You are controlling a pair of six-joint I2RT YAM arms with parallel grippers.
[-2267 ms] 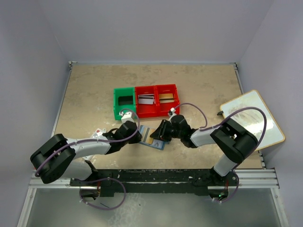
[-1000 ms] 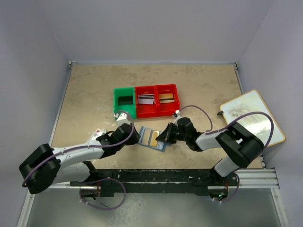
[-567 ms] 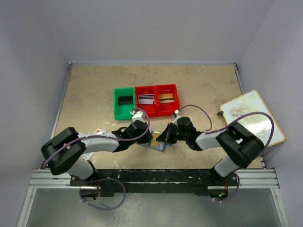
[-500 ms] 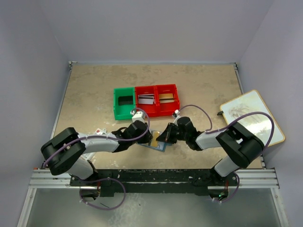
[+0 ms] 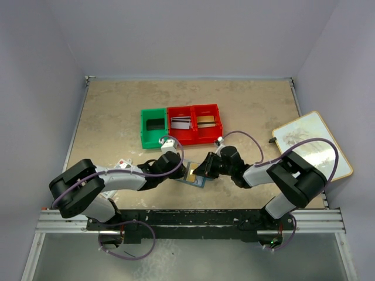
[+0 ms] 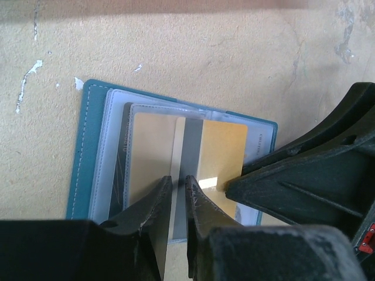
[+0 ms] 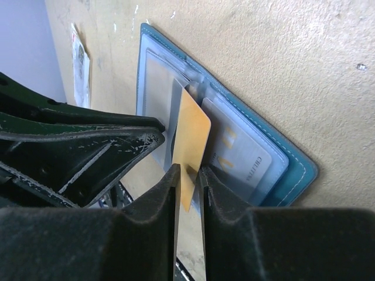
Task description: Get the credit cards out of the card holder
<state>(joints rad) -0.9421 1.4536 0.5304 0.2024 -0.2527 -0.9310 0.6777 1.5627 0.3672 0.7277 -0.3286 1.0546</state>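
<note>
The card holder (image 6: pixel 88 146), a teal-blue wallet, lies open on the table with clear sleeves showing; in the top view it (image 5: pixel 198 181) sits between the two grippers. A gold credit card (image 7: pixel 193 134) sticks up out of a sleeve. It stands between the fingers of my right gripper (image 7: pixel 187 175), which are slightly apart, with a gap beside the card. My left gripper (image 6: pixel 177 184) hovers over the holder's near edge, its jaws a narrow slit apart over a grey strip beside the gold card (image 6: pixel 222 149). The two grippers nearly touch.
Behind the holder stand a green bin (image 5: pixel 154 126) and two red bins (image 5: pixel 193 124) with cards lying in them. A white packet with red marks (image 5: pixel 121 164) lies under the left arm. A light board (image 5: pixel 313 146) leans at the right table edge.
My left gripper has come in from the left onto the holder and its jaws have widened slightly. My right gripper's jaws, wider open before, have narrowed around the gold card.
</note>
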